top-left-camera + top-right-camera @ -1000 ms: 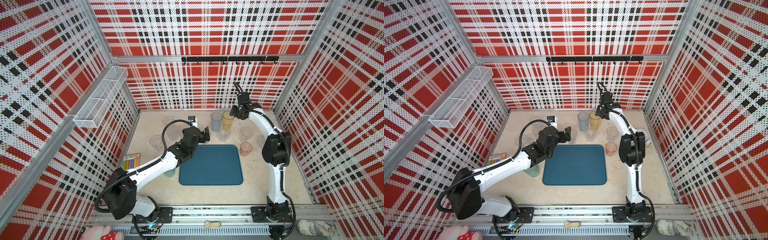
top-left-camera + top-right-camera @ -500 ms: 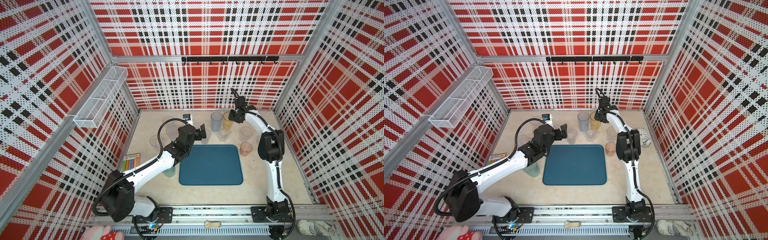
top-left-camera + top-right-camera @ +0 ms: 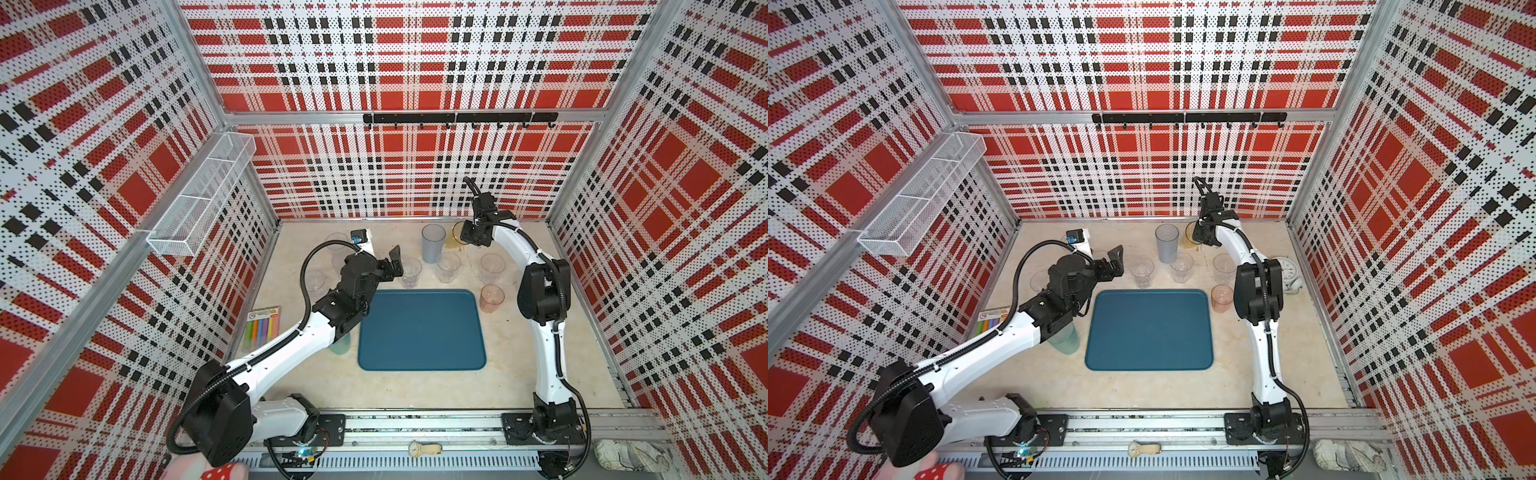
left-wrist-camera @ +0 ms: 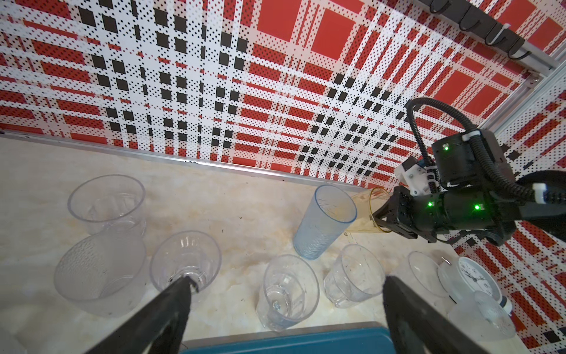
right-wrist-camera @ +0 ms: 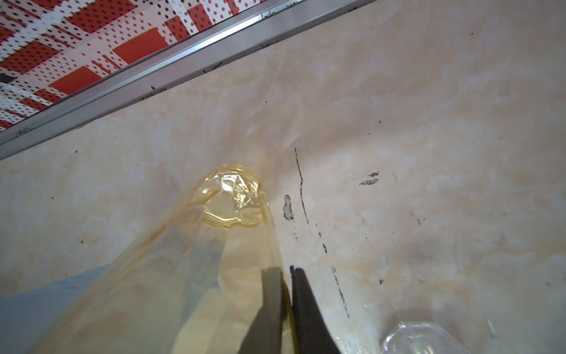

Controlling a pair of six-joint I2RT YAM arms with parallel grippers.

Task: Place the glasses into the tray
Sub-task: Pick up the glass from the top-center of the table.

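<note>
The teal-blue tray lies bare mid-table. Behind it stand glasses: a tall grey-blue one, clear tumblers and a pink one. My right gripper is shut on the rim wall of the tall amber glass, which looks tilted in the left wrist view. My left gripper hangs open high above the clear tumblers, holding nothing. A teal glass stands partly hidden under the left arm.
More clear glasses stand at the back left. A white alarm clock sits by the right arm. A crayon pack lies at the left wall, under the wire mesh basket.
The right jaws have closed on the amber glass's rim, and the right gripper came down. The left gripper stayed open and drifted a little to the left.
</note>
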